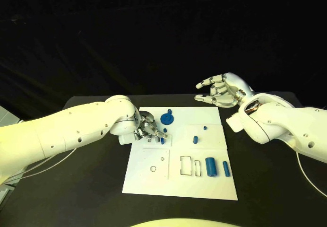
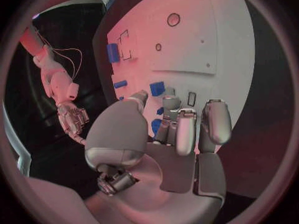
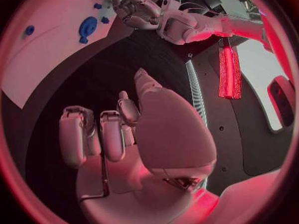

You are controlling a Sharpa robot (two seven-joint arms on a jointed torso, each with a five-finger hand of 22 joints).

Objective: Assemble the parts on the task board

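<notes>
The white task board point(image 1: 178, 182) lies in the middle of the black table. My left hand point(image 1: 149, 128) is low over its far left edge, fingers curled in. The left wrist view shows a small blue part point(image 2: 156, 126) between the thumb and the fingers of that hand point(image 2: 168, 134). A round blue part point(image 1: 168, 117) lies just beyond the hand. Near the board's middle sits a short blue peg point(image 1: 195, 139), and two blue cylinders point(image 1: 210, 166) lie at its right. My right hand point(image 1: 221, 91) hovers beyond the far right corner, fingers apart and holding nothing.
Outlined rectangular slots point(image 1: 186, 164) and a small round hole point(image 1: 153, 169) mark the board's near half. Black table point(image 1: 272, 189) surrounds the board on all sides. In the right wrist view my own hand point(image 3: 124, 134) is high above the black table, off the board point(image 3: 44, 50).
</notes>
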